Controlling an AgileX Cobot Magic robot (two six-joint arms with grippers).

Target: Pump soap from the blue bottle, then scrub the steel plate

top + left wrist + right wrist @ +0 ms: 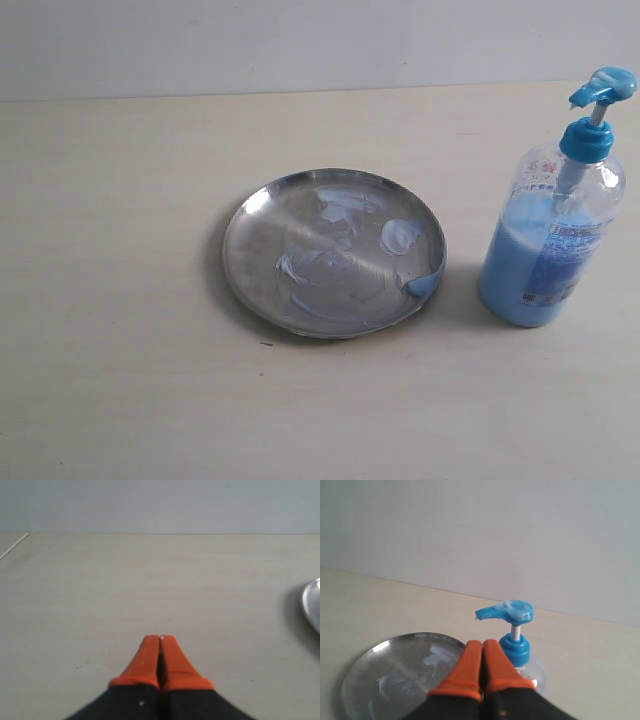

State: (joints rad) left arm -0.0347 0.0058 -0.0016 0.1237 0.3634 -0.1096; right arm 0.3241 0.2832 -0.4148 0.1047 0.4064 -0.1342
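Observation:
The steel plate (333,252) lies in the middle of the table, streaked with whitish-blue soap (400,236) smears and a blob at its right rim. The blue bottle (552,235) stands upright to the right of it, pump head raised and smeared with soap. Neither gripper shows in the exterior view. My right gripper (482,642) is shut and empty, with the bottle's pump head (507,612) and the plate (395,675) beyond its tips. My left gripper (160,639) is shut and empty over bare table, the plate's rim (312,607) off to one side.
A pale wooden table (110,300) carries everything. A plain light wall (300,40) rises behind its far edge.

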